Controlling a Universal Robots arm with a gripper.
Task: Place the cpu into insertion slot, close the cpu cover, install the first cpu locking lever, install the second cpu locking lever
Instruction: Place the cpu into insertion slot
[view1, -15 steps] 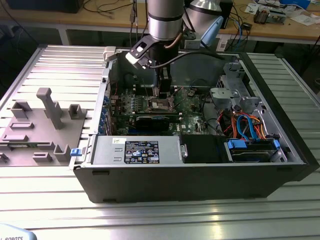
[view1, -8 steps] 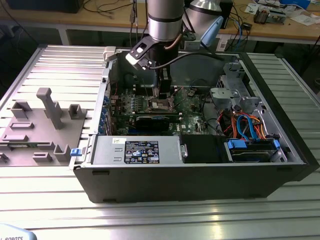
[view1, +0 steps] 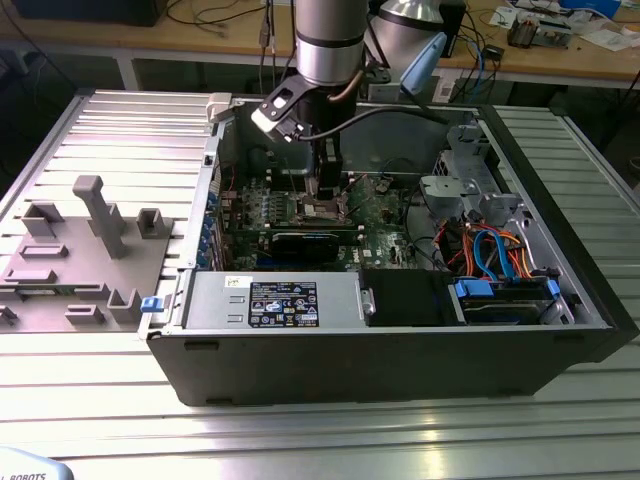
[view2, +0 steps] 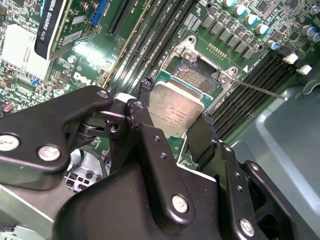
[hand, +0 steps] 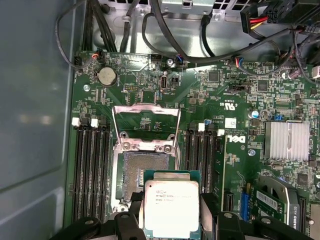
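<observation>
My black two-fingered claw (view2: 175, 112) is clenched on the cpu (hand: 170, 207), a small flat square chip with a dull silver-grey top, one finger on each side edge. It hangs just over the bare grey insertion slot (hand: 142, 167) in the green motherboard (hand: 225, 85), not seated. The cpu cover (hand: 146, 107), a thin silvery metal frame, stands flipped open just beside the slot.

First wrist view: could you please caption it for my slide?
Black tool gripping the flat square silver-grey cpu by the empty socket, thin silvery cpu cover swung open.
</observation>
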